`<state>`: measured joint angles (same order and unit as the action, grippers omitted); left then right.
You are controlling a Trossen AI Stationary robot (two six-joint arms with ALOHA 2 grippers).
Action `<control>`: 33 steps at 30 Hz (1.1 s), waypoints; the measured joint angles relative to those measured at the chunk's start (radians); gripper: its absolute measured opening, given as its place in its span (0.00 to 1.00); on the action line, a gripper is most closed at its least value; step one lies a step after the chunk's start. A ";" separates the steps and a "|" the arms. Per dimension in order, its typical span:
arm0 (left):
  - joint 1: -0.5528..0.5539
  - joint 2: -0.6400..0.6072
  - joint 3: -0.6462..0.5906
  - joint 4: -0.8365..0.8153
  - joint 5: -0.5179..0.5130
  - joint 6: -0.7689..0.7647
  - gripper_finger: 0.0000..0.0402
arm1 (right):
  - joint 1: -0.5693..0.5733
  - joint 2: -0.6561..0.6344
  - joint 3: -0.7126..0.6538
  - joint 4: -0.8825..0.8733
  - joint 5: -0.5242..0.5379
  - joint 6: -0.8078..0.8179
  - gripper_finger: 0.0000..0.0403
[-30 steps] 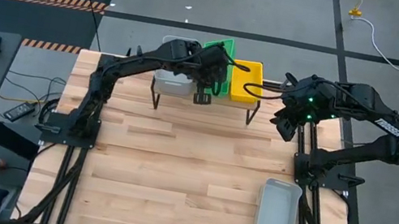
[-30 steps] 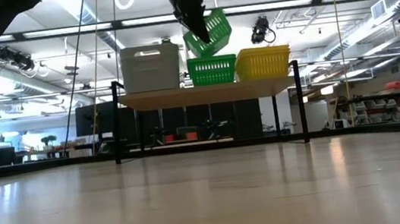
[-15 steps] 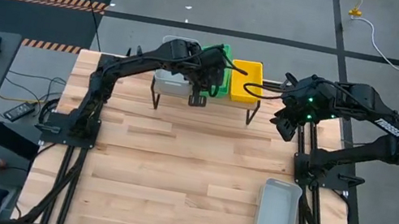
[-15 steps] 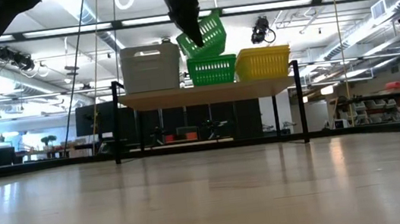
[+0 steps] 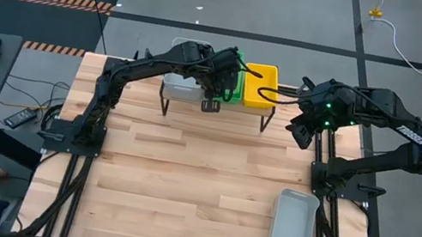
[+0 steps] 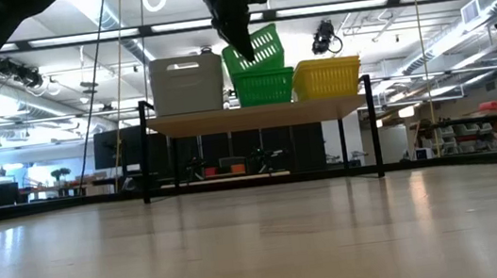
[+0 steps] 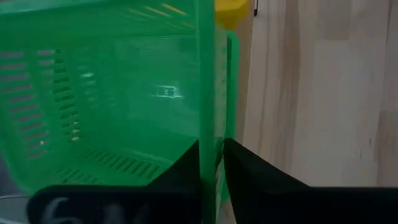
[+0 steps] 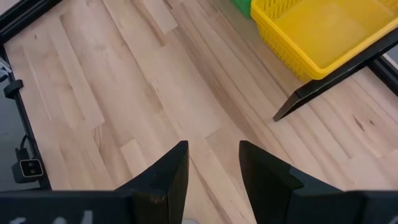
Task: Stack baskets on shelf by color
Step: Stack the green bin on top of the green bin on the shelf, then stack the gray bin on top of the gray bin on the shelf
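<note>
From the high view, the shelf [image 5: 218, 101] stands at the far end of the table [image 5: 182, 183]. The left pincer [image 5: 212, 100] hangs over the shelf's middle, releasing a green basket [image 5: 232, 74] above it. A grey stack [image 5: 183, 86] sits on the shelf's left part and a yellow stack [image 5: 258, 86] on its right part. The right pincer [image 5: 300, 132] hovers just off the shelf's right end. One more grey basket [image 5: 294, 221] lies on the table, well apart from the shelf, near the right arm's base.

In the low view, the green basket [image 6: 254, 48] tilts above a green stack [image 6: 263, 87] resting on the shelf [image 6: 255, 112], between the grey stack [image 6: 187, 84] and the yellow stack [image 6: 326, 77].

The left wrist view shows that pincer [image 7: 211, 163] opening on the green basket's rim [image 7: 205, 81], one finger on each side of the wall.

The right wrist view shows its pincer [image 8: 213, 163] with fingers apart and nothing between them, above the table beside the shelf's leg, the yellow stack [image 8: 317, 31] beyond.
</note>
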<state>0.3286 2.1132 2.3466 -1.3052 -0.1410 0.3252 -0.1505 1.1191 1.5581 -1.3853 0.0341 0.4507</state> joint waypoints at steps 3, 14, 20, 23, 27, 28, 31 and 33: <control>0.000 0.000 0.000 0.006 -0.003 0.000 0.18 | 0.000 0.000 0.000 0.000 0.000 0.003 0.37; 0.000 0.000 0.000 0.007 -0.004 -0.033 0.23 | 0.000 0.000 0.000 -0.003 -0.018 0.025 0.37; -0.002 -0.004 0.000 0.012 -0.004 -0.058 0.23 | 0.007 0.000 0.000 -0.044 -0.118 0.085 0.37; -0.008 -0.014 0.009 0.030 -0.004 -0.096 0.23 | 0.039 0.000 -0.001 -0.088 -0.133 0.120 0.37; -0.026 -0.037 0.010 0.071 0.006 -0.158 0.23 | 0.098 -0.001 -0.027 -0.104 -0.133 0.163 0.37; -0.031 -0.044 0.009 0.082 0.007 -0.171 0.23 | 0.116 -0.001 -0.041 -0.109 -0.134 0.172 0.37; -0.053 -0.076 0.009 0.131 0.030 -0.206 0.22 | 0.177 -0.001 -0.106 -0.132 -0.160 0.176 0.37; -0.074 -0.108 0.009 0.184 0.060 -0.237 0.21 | 0.223 -0.004 -0.163 -0.136 -0.196 0.192 0.37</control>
<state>0.2545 2.0047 2.3558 -1.1217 -0.0807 0.0883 0.0728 1.1155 1.3952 -1.5211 -0.1620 0.6428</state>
